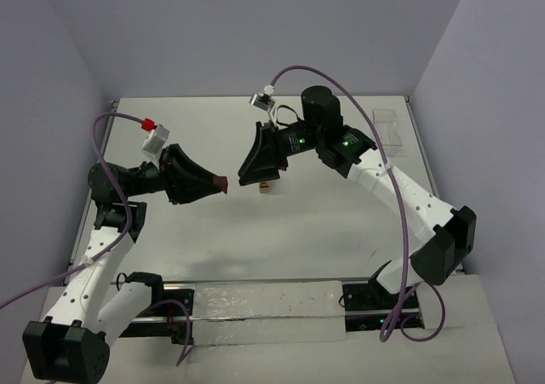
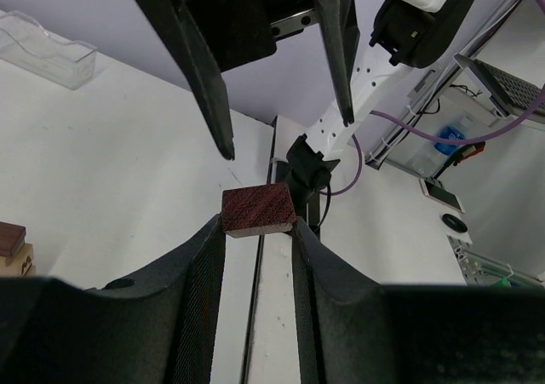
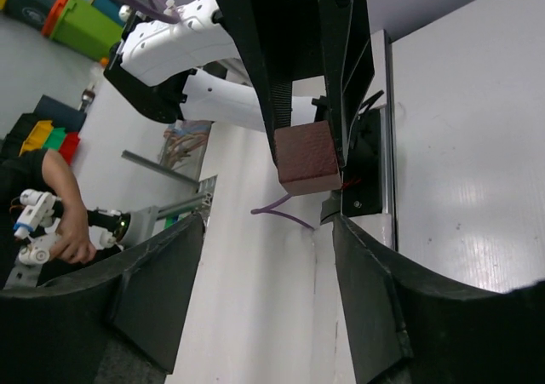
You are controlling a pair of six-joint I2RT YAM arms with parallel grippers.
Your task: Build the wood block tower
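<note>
A white desk fills the floor of a booth with pale lavender walls. A little beyond the middle of it stands the tower, a short column one cube wide. From the left wrist it shows at the frame's edge as a dark reddish-brown cube on a tan one; the cut-off view may hide more. The right pincer hangs directly over the tower, its jaws spread apart with nothing between them, as its own camera and the left wrist view both show. At 9 o'clock from the tower, just beside it but not touching, is a dark wood block. It is raised off the desk and clamped between the fingertips of the left pincer, which is closed tightly on two opposite sides. The block's grained top face sits level in the left wrist view. From the right wrist the same block appears pinched at the ends of two long black fingers. Well apart, at 2 o'clock from the tower near the far right corner, lies a clear plastic tray. The arm bases sit at the near edge, at 7 and 4 o'clock.
</note>
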